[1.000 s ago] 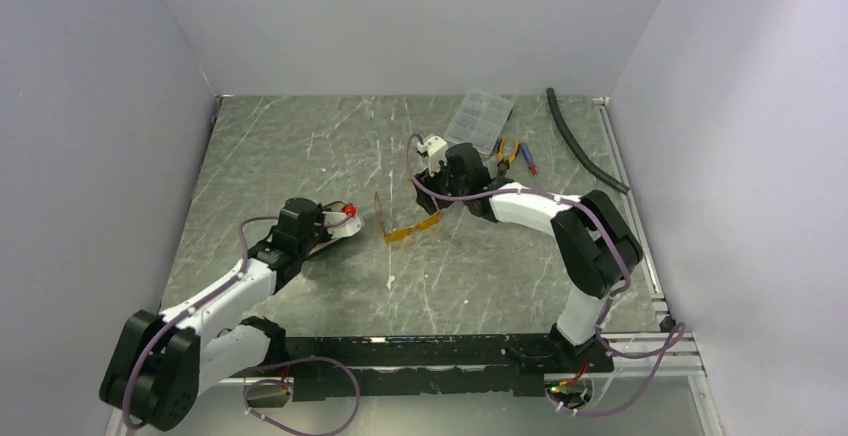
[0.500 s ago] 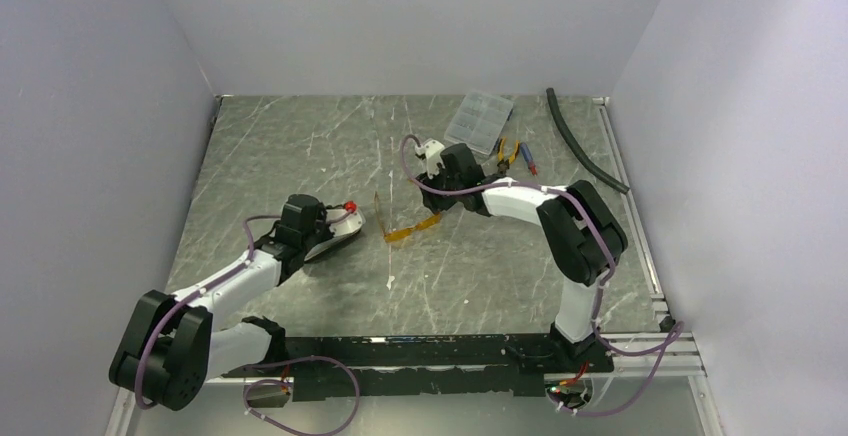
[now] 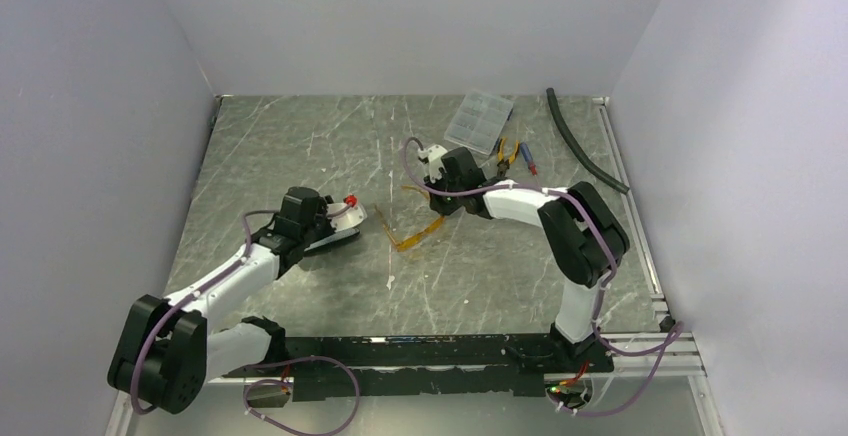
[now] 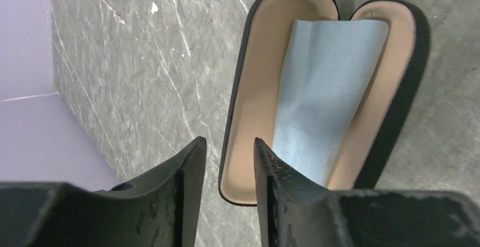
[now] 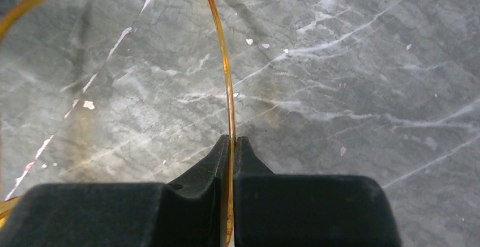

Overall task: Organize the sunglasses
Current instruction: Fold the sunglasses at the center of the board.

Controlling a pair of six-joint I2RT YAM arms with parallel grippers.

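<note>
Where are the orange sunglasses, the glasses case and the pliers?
sunglasses [image 3: 418, 237], top view, on the lens.
glasses case [image 4: 252, 88], left wrist view, on its tan lining.
pliers [image 3: 507, 152], top view, on the orange handles.

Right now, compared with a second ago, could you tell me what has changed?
The right gripper, shut on one arm of the sunglasses, drew back slightly toward the near edge, swinging them along. The left gripper and case edged farther away. Pliers, box and hose stayed.
</note>
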